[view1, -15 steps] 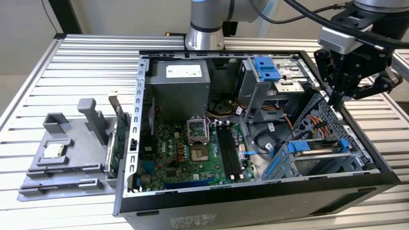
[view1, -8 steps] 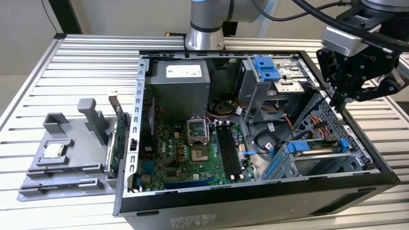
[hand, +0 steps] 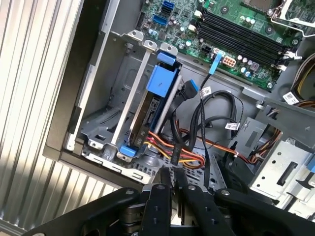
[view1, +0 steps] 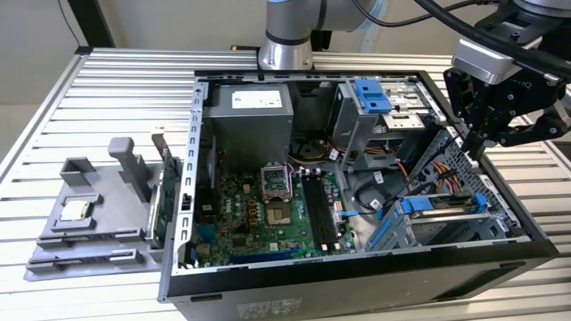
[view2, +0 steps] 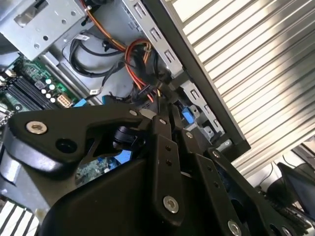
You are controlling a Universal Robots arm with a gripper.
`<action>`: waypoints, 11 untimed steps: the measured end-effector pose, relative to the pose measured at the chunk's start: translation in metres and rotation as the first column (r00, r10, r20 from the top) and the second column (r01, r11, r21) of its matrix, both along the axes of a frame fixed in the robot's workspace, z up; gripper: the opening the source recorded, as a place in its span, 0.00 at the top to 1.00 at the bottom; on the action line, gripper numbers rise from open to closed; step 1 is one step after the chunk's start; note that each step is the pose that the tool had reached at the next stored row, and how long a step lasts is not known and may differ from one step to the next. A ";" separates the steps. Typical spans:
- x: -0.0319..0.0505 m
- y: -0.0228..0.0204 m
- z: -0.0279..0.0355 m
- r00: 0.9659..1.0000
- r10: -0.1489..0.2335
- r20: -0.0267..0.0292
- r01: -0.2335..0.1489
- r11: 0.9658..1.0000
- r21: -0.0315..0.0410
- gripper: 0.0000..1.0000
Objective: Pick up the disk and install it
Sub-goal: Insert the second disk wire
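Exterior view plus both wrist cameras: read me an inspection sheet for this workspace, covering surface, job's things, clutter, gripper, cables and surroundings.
Surface: slatted metal table carrying the open computer case.
Job's things: the disk, in its blue frame, sits in the drive cage at the case's corner on the exterior view's right; whether it is fully seated cannot be told.
Clutter: grey fixture tray on the exterior view's left, with a processor chip lying on it.
Gripper: the gripper is shut on a thin black cable; it is at the case's wall on the exterior view's right, apart from the disk.
Cables: red, yellow and orange wires run beside the disk.
Surroundings: arm base behind the case.
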State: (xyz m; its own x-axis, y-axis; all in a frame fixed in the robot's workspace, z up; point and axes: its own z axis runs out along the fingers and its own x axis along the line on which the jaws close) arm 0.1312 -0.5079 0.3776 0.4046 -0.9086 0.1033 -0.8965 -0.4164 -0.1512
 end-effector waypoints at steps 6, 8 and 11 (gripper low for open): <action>-0.0001 -0.0003 0.0000 1.000 0.000 0.000 0.000 1.000 0.000 1.00; 0.0000 -0.0001 -0.0001 1.000 0.000 0.000 0.000 1.000 -0.006 1.00; 0.0017 0.0006 -0.0001 1.000 0.000 -0.002 0.000 0.998 -0.057 1.00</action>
State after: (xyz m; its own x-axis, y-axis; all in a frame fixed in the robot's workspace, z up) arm 0.1328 -0.5074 0.3775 0.4047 -0.9013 0.1546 -0.8968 -0.4242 -0.1254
